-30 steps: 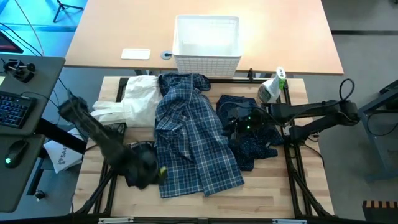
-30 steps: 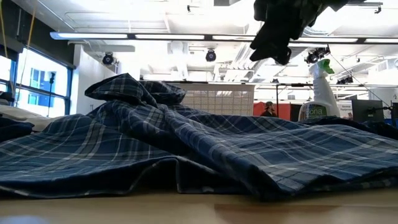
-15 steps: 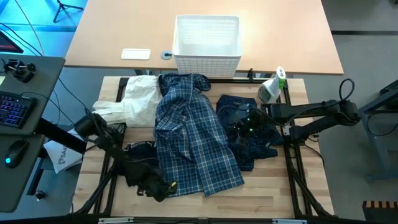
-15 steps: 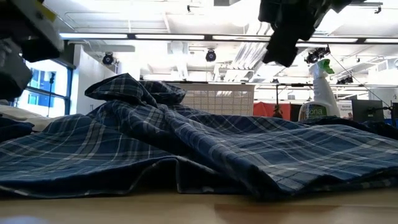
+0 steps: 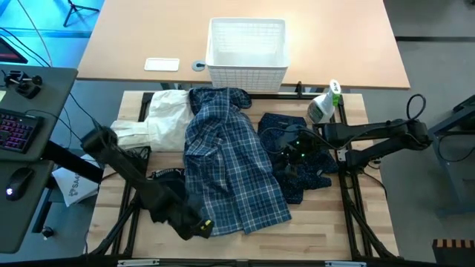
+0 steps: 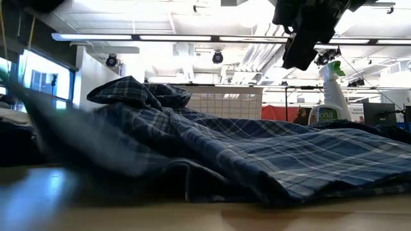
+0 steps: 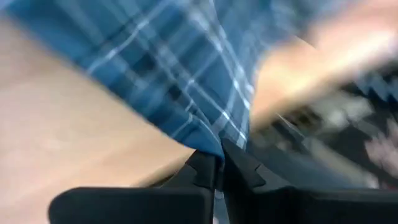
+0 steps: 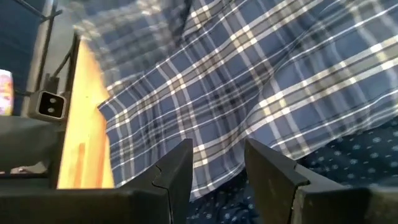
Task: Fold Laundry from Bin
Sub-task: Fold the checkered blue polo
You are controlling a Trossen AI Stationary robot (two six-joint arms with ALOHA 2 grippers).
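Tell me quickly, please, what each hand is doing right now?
Left hand: shut on the plaid shirt hem.
Right hand: open, empty, above the navy dotted garment.

Four garments (image 5: 230, 159), one bin (image 5: 247, 46), one spray bottle (image 5: 324, 102)

A spray bottle (image 5: 324, 104) stands at the wooden table's (image 5: 312, 226) far right corner, a white card (image 5: 162, 64) and a small round disc (image 5: 198, 66) lie on the tan desk (image 5: 334, 44) beyond, and a keyboard (image 5: 16, 133) and mouse (image 5: 20, 180) sit at far left.
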